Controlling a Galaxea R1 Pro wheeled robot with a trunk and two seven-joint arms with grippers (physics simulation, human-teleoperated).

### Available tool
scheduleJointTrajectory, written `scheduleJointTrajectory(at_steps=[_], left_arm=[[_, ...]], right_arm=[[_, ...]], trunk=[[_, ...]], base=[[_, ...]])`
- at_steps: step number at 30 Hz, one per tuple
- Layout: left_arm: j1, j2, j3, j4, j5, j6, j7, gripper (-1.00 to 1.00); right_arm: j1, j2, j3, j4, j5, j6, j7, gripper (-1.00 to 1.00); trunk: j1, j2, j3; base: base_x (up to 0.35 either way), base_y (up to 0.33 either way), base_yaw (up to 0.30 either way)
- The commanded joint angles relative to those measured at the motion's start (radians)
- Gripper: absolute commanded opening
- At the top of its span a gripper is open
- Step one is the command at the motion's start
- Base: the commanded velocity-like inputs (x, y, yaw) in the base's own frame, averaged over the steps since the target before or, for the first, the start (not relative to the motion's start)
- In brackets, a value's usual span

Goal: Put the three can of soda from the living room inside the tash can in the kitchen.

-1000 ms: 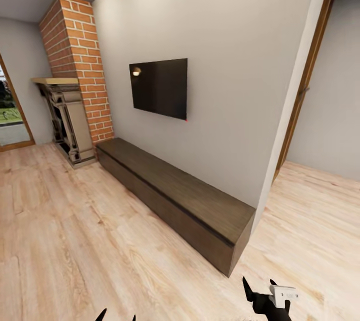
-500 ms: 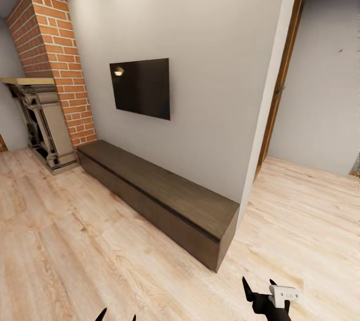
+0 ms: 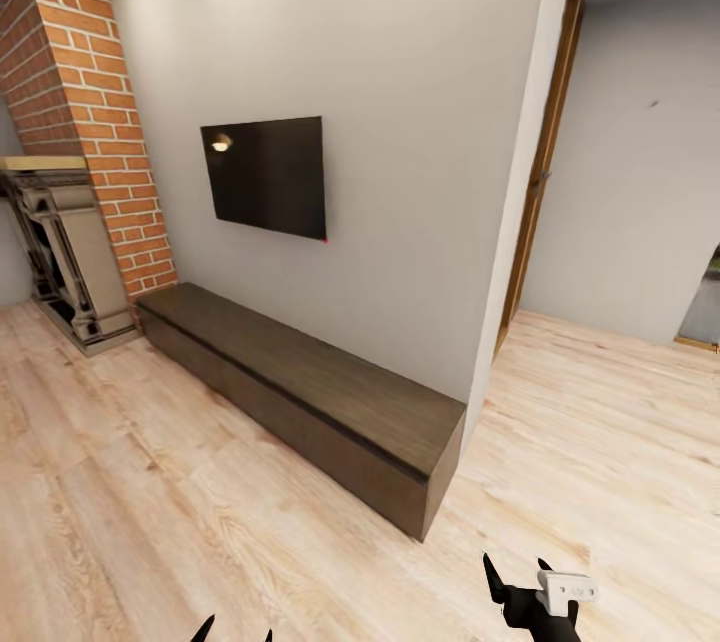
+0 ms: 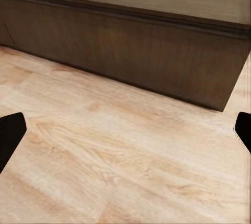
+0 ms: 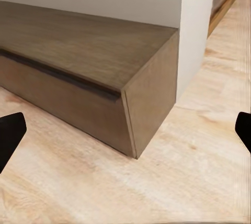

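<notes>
Living room: long dark bench (image 3: 300,392) along grey wall, black TV (image 3: 265,176) hung above, brick chimney (image 3: 85,122) and stone fireplace (image 3: 62,257) at far end. Pale plank floor (image 3: 150,512). Doorway beyond wall end. Left gripper (image 4: 125,130) fingers wide apart, empty; right gripper (image 5: 125,130) fingers wide apart, empty. Both face bench.

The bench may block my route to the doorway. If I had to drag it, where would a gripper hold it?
Probably the dark groove under the front lip of the bench top. It runs along the front face and is the only recess on otherwise flat, broad sides. Come from the floor side in front and hook up under the lip.
</notes>
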Motion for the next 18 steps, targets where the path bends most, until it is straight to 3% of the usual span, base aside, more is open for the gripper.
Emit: scheduleJointTrajectory(at_steps=[1, 18], left_arm=[[0.0, 0.0, 0.0, 0.0, 0.0, 0.0, 0.0, 1.0], [0.0, 0.0, -0.001, 0.0, 0.0, 0.0, 0.0, 1.0]], right_arm=[[0.0, 0.0, 0.0, 0.0, 0.0, 0.0, 0.0, 1.0], [0.0, 0.0, 0.0, 0.002, 0.002, -0.002, 0.0, 1.0]], trunk=[[0.0, 0.0, 0.0], [0.0, 0.0, 0.0]], base=[[0.0, 0.0, -0.233], [0.0, 0.0, -0.249]])
